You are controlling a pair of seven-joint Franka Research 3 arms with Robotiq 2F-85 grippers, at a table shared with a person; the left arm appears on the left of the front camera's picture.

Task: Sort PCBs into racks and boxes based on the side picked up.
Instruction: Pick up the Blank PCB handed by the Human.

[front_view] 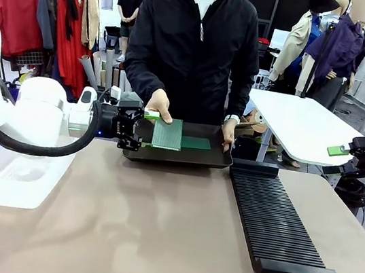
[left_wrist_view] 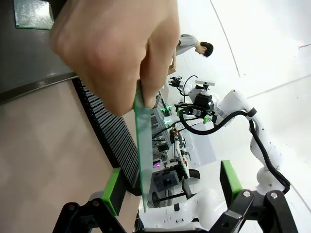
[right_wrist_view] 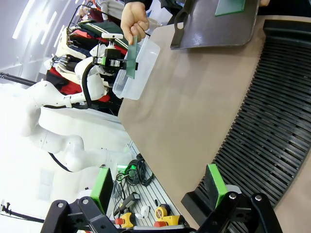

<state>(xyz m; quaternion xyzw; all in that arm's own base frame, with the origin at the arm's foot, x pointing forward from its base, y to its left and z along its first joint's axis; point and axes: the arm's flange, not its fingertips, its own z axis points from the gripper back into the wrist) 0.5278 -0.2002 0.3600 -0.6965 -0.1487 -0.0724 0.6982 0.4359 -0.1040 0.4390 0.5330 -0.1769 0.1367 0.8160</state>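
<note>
**Item 1, PCB in hand** (front_view: 168, 134). It was pinched by its top edge in the person's hand (front_view: 160, 104) and hung above the near left part of the dark tray (front_view: 179, 158). This was judged a hand-over. The board stood on edge between the fingers of the left tool (left_wrist_view: 171, 187), which were spread wide and gripped nothing. It sat nearer one green pad, and no contact was apparent. The paler, speckled face was turned toward the robot's side of the desk and the thin edge pointed at the tool. The long axis appeared to run downward from the hand, though foreshortening left this unsure.

**Item 2, second PCB** (front_view: 196, 143). It lay flat in the tray with the darker face up and its long axis running across the desk. The person's other hand steadied the tray's right end.

**Item 3, rack** (front_view: 280, 220). It stood right of centre on the desk, its length running from the tray toward the robot. Its slots looked unfilled, which put it within reach of the right arm.

**Item 4, clear box** (front_view: 4, 178). It sat at the left desk edge under the left arm, and its contents could not be told.

**Item 5, right tool** (right_wrist_view: 160, 187). It was released and empty, held to the right of the rack well away from both boards.
</note>
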